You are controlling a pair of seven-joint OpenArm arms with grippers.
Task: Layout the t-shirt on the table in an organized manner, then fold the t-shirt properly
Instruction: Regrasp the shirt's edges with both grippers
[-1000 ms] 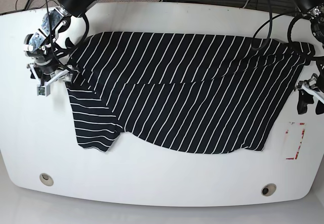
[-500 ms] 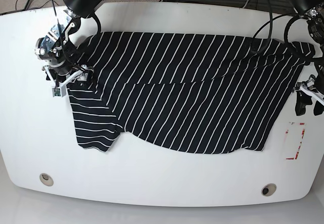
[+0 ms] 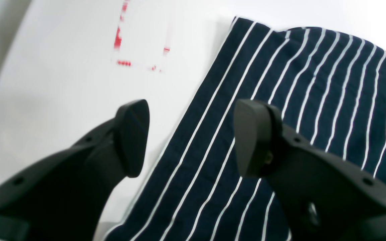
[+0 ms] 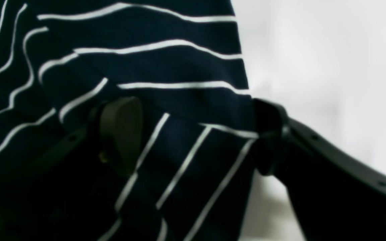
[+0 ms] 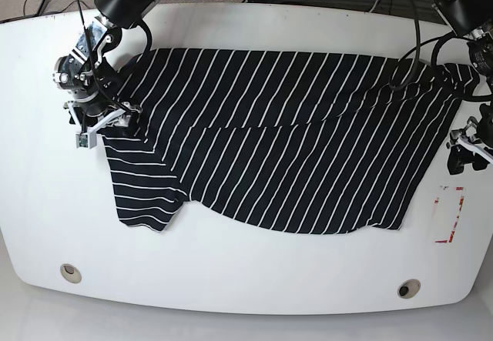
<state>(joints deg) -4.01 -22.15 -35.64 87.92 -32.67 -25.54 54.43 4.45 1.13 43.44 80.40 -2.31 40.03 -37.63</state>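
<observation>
My right pincer (image 4: 193,137) stands wide apart, one black finger on the fabric and the other off its edge over bare table, straddling the hem without pinching it. My left pincer (image 3: 189,137) is likewise spread and grips nothing, hovering above the opposite border of the garment. The black soft-fabric short-sleeved t-shirt with thin white stripes (image 5: 285,141) lies across the middle of the large glossy white tabletop (image 5: 231,279), rumpled, one sleeve splayed toward the near edge and a diagonal crease through the body. I judge the layout stage unfinished. To do it well, I should seat both pincers squarely over the edges, close on one layer only, then draw outward evenly, clear of the red-and-white rectangular sticker (image 5: 449,215).
</observation>
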